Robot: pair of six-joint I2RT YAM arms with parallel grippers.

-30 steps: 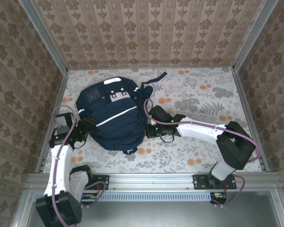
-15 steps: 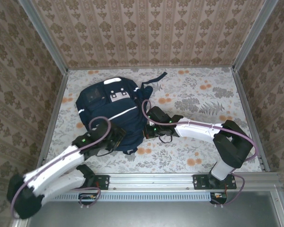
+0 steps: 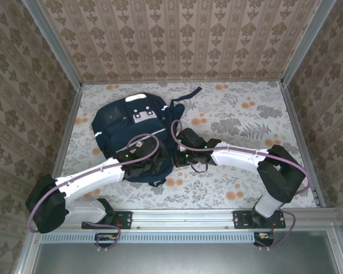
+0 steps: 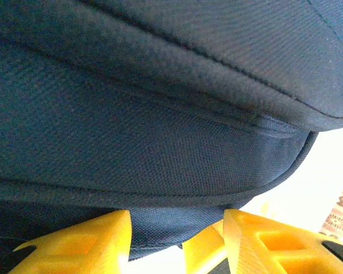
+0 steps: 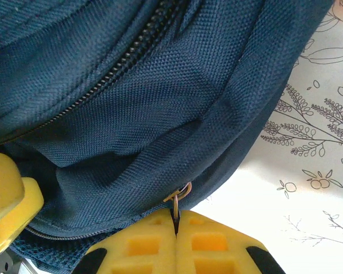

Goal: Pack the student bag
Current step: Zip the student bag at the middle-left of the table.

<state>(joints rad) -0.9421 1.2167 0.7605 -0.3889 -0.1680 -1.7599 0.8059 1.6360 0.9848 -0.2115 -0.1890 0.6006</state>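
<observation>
Navy woven bag (image 3: 134, 128) flat on floral tabletop (image 3: 251, 114), just left of right hand (image 5: 176, 220); wide bare room to its right. Right hand clamped on metal zip pull (image 5: 180, 193) by bag's rounded edge. Left hand (image 4: 177, 231) at bag's near hem, fingers apart, fabric between; grip unclear. Hem partly hidden under arms.

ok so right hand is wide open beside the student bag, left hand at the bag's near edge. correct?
Not quite. The right hand is shut, pinching a small metal ring on the student bag, as the right wrist view shows. The left hand is at the bag's near edge.
</observation>
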